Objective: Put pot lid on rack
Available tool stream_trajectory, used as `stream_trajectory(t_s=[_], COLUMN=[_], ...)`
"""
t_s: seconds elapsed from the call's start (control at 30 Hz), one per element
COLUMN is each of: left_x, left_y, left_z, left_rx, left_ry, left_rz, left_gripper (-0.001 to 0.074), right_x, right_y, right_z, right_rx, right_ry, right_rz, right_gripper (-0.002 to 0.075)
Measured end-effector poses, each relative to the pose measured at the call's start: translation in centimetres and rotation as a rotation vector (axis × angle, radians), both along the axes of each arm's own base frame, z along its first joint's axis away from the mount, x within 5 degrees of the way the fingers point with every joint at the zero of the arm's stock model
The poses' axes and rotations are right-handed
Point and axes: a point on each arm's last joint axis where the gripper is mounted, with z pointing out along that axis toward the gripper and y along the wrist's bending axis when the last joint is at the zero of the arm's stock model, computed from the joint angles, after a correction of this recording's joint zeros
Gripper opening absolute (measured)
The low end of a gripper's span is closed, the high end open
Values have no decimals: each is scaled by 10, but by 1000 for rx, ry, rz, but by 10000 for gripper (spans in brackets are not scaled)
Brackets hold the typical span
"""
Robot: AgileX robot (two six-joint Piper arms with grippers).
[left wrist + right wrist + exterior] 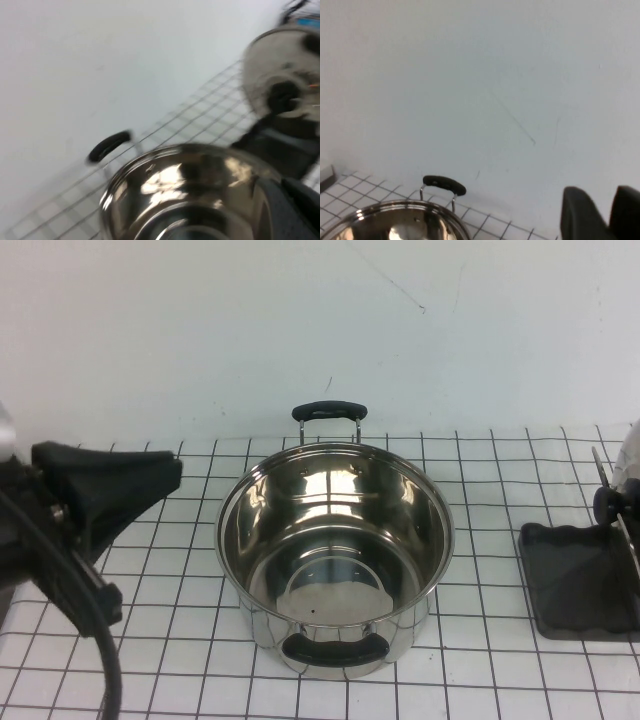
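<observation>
While the open steel pot point(334, 555) sits mid-worktop point(480, 680) on the gridded sheet, we see the pot lid point(280, 75) standing on edge in the rack point(580, 580) at the right side, its black knob point(605, 505) facing the pot, though only a sliver of it shows from above and the left wrist view is blurred. Our left claw point(165, 478) hangs at the left, near the pot rim, fingers pressed together and holding nothing. Our right claw point(600, 212) points at the wall beyond the pot; it stands partly open, and we cannot tell whether it is moving.
</observation>
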Motion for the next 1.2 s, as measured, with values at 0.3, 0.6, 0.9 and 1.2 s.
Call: stream_trajectory(t_s=[0.3, 0.6, 0.9, 1.2], left_x=[-39, -71, -76, -77], left_y=[31, 54, 52, 52], left_z=[-63, -86, -110, -122], left_rx=[-32, -126, -115, -100], left_ry=[32, -62, -11, 25], left_rz=[393, 629, 609, 603], left_gripper=[-2, -2, -2, -2], right_x=[-57, -93, -97, -97], right_y=[0, 5, 5, 5], right_z=[9, -43, -63, -63], right_rx=[-54, -151, -173, -173], right_ry=[-200, -241, -226, -226], right_rz=[29, 115, 122, 114], right_gripper=[8, -1, -1, -1])
